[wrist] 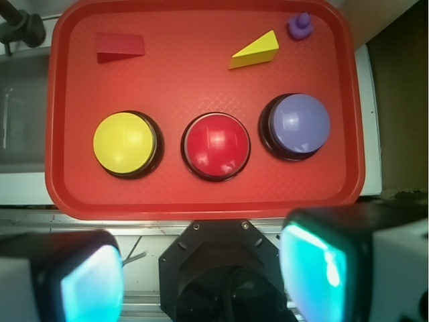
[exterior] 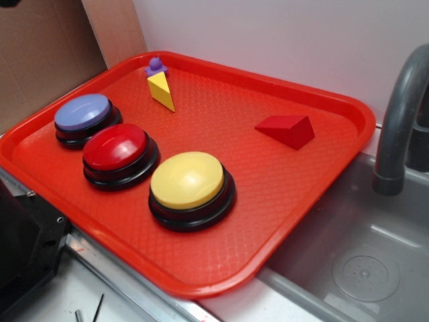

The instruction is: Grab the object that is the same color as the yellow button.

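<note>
Tool wide open, holding nothing, hanging above the near edge of the red tray. Yellow wedge far across the tray, past the red button, a bit to the right in the wrist view. Lying long-ways across, thin tip pointing left. Just beside the purple piece, maybe touching. Yellow button near-left.

Gripper fingers blurred, edge-cropped.

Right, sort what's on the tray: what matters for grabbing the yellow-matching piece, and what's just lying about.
For the job: yellow wedge, yellow button, gripper.
Lying about: red button, lavender button, red wedge, purple knob, all on the tray; faucet.
</note>
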Motion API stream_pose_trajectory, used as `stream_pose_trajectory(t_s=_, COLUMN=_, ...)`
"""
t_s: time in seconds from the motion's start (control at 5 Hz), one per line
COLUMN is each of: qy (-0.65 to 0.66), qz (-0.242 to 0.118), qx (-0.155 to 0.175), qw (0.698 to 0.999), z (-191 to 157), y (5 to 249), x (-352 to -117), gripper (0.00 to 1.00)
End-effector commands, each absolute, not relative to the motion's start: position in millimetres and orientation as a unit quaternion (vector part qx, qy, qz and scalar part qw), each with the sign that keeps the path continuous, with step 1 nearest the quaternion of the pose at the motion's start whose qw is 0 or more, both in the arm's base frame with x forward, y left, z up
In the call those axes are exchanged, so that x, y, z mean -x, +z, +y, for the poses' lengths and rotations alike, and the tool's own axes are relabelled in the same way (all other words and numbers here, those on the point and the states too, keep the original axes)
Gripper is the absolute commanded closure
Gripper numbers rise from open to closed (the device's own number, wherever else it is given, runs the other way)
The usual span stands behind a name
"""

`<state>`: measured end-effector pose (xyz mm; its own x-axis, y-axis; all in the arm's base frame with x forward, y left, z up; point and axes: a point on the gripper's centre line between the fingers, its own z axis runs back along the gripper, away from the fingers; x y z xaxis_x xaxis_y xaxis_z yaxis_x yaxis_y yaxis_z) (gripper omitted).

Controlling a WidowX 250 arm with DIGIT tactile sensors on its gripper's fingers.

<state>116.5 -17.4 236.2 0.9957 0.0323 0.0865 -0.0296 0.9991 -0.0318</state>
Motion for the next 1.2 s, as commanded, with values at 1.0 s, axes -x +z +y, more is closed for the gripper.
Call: stream_pose_trajectory(t_s=1.0, qy=0.366, qz=-0.077, qx=0.064, qw=0.925, z=12.8, y=171.8, x=-202.2, gripper=0.0)
